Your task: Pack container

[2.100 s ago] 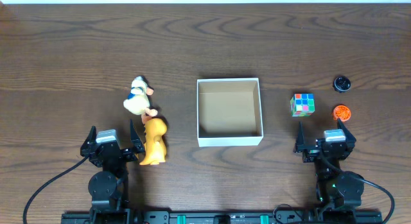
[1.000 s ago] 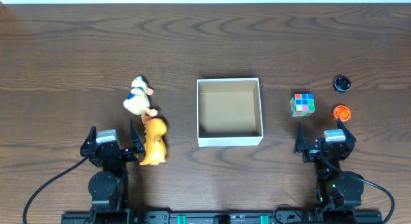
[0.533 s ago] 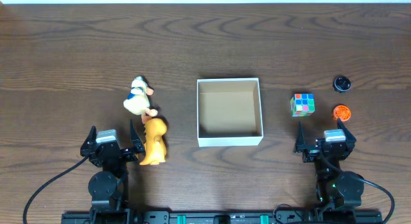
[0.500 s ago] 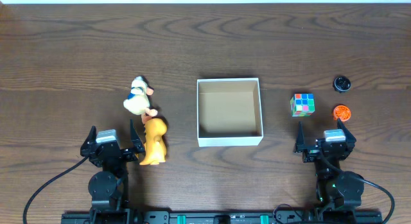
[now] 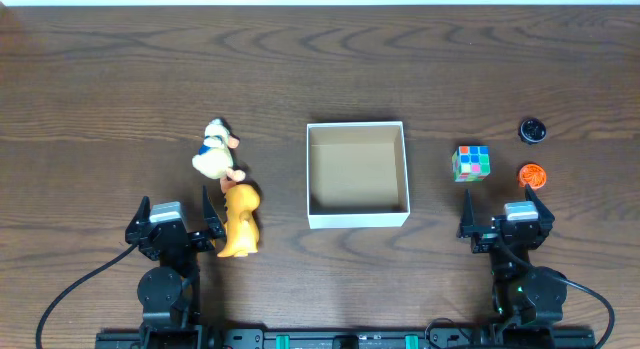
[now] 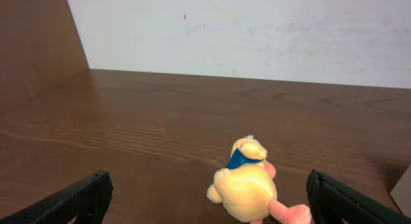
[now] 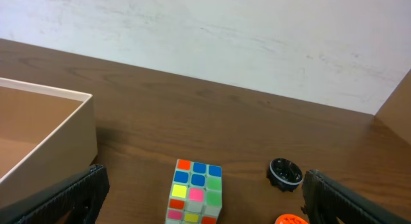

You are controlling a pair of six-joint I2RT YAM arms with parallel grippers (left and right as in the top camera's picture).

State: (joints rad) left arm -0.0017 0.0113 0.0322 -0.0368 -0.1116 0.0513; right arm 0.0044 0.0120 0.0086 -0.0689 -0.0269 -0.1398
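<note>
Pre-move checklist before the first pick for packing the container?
1. The container is open-topped with nothing inside: ok.
2. The left gripper has fingers spread and empty: ok.
3. The right gripper has fingers spread and empty: ok.
4. The cube stands alone, apart from the container: ok.
5. The yellow plush is clear of the left gripper's nearer finger: cannot tell.

- table (image 5: 120, 69): dark wood grain, smooth, faint sheen
- container (image 5: 357, 221): thin white card walls, matt brown cardboard inside
- duck toy (image 6: 247, 185): soft yellow plush cloth
- puzzle cube (image 7: 196, 193): glossy plastic, coloured facets
</note>
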